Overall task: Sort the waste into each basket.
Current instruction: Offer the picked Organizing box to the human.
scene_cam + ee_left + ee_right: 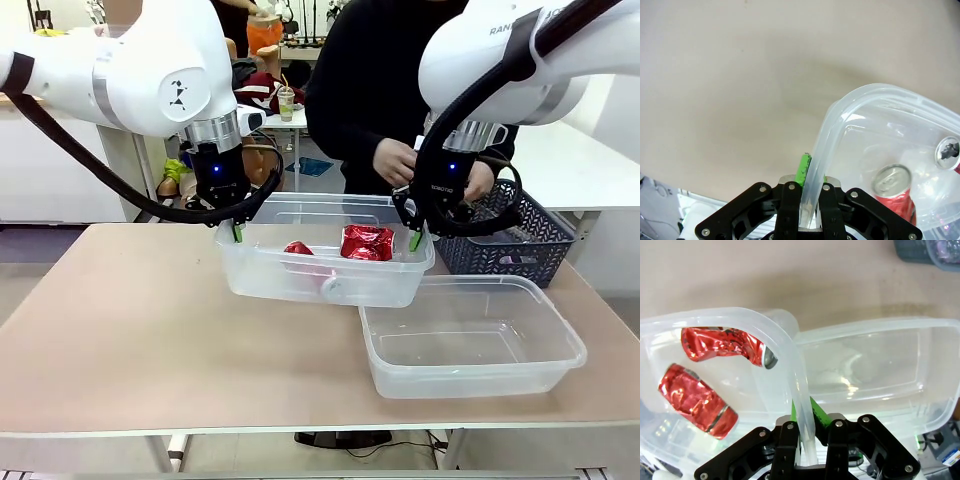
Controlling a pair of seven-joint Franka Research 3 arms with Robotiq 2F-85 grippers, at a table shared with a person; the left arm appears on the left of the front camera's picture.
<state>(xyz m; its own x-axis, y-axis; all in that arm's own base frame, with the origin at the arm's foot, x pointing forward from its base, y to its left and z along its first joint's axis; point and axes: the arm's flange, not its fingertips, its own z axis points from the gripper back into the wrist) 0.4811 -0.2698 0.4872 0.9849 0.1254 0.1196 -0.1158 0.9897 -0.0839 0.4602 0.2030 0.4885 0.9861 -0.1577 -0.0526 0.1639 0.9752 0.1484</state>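
Observation:
A clear basket (300, 285) holds two crushed red cans (367, 242) (298, 248). My left gripper (237, 232) is shut on the rim at its left end, and my right gripper (415, 238) is shut on the rim at its right end. In the left wrist view the left gripper (810, 172) pinches the rim (840, 115), with a can (895, 192) inside. In the right wrist view the right gripper (804, 412) pinches the rim (740, 315) beside two cans (722, 345) (695, 402). A second clear basket (470, 375) (930, 385) stands empty at the front right, its corner under the held one.
A dark lattice basket (510, 245) stands at the back right, behind my right gripper. The person's hands (400, 160) hover at the far edge, above the held basket. The left half of the table (120, 320) is bare.

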